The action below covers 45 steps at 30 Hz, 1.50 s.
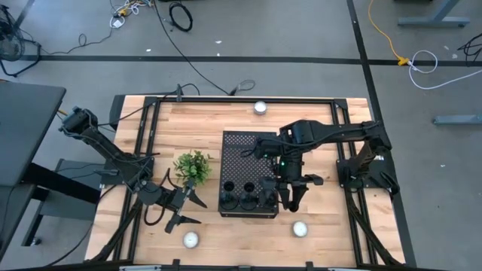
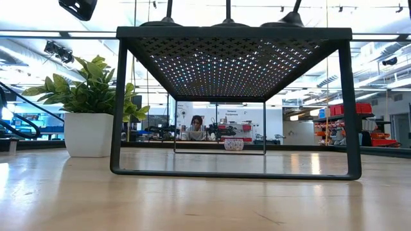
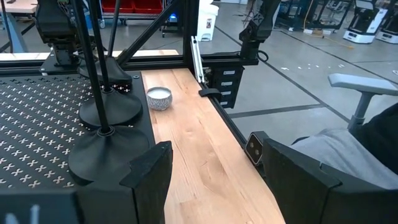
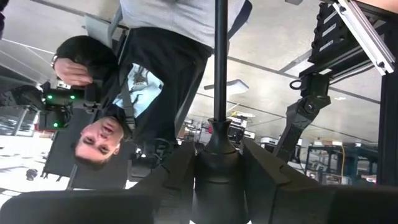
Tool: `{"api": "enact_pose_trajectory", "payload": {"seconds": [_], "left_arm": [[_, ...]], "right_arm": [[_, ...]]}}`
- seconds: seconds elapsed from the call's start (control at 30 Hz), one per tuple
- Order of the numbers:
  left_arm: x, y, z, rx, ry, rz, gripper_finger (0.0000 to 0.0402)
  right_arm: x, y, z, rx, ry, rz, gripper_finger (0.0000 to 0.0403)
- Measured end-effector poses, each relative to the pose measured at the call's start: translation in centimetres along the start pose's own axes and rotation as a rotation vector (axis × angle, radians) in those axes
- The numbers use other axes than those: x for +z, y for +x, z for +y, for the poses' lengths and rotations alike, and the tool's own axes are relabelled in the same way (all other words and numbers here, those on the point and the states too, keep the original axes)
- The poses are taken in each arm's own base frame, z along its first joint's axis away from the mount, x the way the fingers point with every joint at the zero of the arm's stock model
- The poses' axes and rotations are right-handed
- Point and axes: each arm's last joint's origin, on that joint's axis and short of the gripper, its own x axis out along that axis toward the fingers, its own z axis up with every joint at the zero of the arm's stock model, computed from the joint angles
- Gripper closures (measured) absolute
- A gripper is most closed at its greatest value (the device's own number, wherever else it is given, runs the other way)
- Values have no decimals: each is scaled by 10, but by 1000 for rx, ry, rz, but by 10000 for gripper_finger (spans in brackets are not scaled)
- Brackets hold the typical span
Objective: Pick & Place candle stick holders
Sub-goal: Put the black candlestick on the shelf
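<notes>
Three slim black candle stick holders stand by their round bases [image 3: 111, 109] on the black perforated box [image 1: 245, 162], along its near edge [image 1: 246, 188]; their bases also show in the low view [image 2: 228, 23]. My right gripper [image 1: 291, 197], just off the box's near right corner, has one of these holders between its fingers. My left gripper [image 1: 183, 208] is open and empty near the box's near left corner, its fingers [image 3: 149, 180] apart. My right gripper pinches one thick end of the candle stick holder [image 4: 217, 177] between its two fingers. The thin stem [image 4: 219, 62] runs down from the fingers, across them. Its other end is the round base on the box.
A potted plant [image 1: 192, 167] stands left of the box. Small white candles sit at the far edge [image 1: 260, 107] and near edge [image 1: 190, 240], [image 1: 300, 228]. A person [image 4: 124, 112] is beyond the table. Bare wood lies right of the box [image 3: 199, 149].
</notes>
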Motion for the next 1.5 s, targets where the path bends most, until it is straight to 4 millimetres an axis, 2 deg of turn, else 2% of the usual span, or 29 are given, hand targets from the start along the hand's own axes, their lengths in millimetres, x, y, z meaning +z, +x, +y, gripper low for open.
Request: {"api": "enact_pose_trajectory", "payload": {"seconds": [0.17, 0.43, 0.7, 1.5], "left_arm": [[0, 0, 0, 0, 0, 0, 154], [0, 0, 0, 0, 0, 1, 154], [-1, 0, 0, 2, 4, 11, 154], [-3, 0, 1, 7, 13, 35, 154]], "right_arm": [[1, -1, -1, -1, 7, -5, 284], [4, -7, 0, 15, 16, -8, 295], [7, -14, 0, 36, 8, -26, 282], [18, -27, 0, 72, 17, -99, 280]]}}
